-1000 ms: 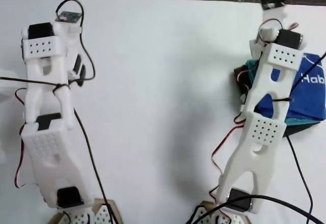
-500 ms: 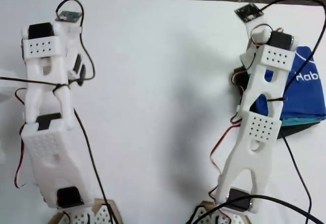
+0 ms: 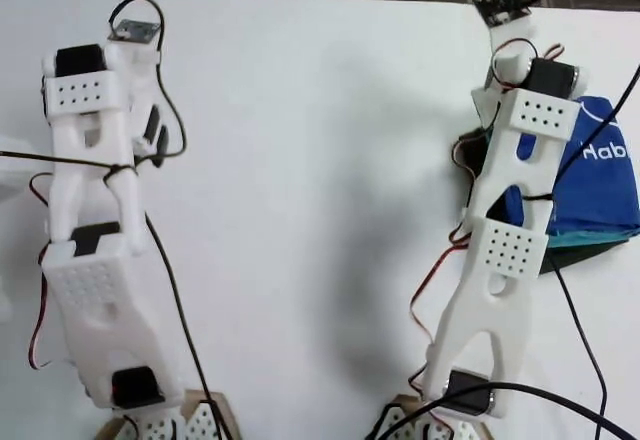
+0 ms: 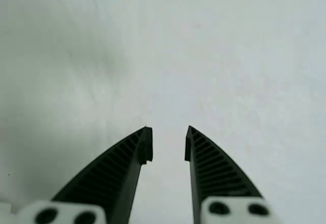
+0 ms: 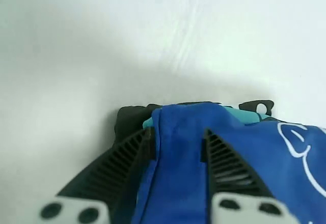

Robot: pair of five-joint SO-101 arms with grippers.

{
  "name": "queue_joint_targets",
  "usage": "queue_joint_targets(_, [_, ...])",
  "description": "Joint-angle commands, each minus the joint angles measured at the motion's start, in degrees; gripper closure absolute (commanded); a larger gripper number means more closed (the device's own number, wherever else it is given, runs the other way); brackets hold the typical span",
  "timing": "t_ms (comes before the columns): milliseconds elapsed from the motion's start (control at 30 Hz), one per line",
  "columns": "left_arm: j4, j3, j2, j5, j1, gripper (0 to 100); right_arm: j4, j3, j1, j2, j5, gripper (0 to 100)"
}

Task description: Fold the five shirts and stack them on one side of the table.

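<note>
The right gripper (image 5: pixel 177 142) has ribbed black fingers slightly apart over the blue shirt (image 5: pixel 183 119). The cloth lies beneath the gap from finger to finger. The blue shirt is soft cloth with a white line print. It tops a folded stack at the 3 o'clock edge of the desk (image 3: pixel 320 160). Beneath it show the edge of a teal shirt (image 5: pixel 234 113) and a black shirt (image 5: pixel 130 118); the black shirt protrudes just past the fingertips. The left gripper (image 4: pixel 167 142) has tapered, ribbed fingers slightly apart with nothing between them. It sits over the smooth white desk on the 9 o'clock side, well apart from the stack.
</note>
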Motion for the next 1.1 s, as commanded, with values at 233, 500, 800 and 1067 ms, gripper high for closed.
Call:
queue_joint_targets(233, [2.5, -14.5, -4.9, 3.1, -6.2, 87, 0.6, 3.3, -0.5, -22.2, -6.2, 82.2])
queue_joint_targets(500, [2.1, -18.9, -4.3, -0.9, -22.3, 86, 0.6, 41.3, -5.0, -54.1, -12.6, 81.9])
queue_joint_targets(800, [-4.7, -18.9, -3.8, -16.3, -41.7, 86, -0.2, 89.4, -9.9, -85.7, -6.7, 81.8])
queue_joint_targets(1067, [-7.5, -18.9, 6.9, -24.6, -50.3, 70, -0.2, 101.1, -10.1, -98.4, -3.6, 81.8])
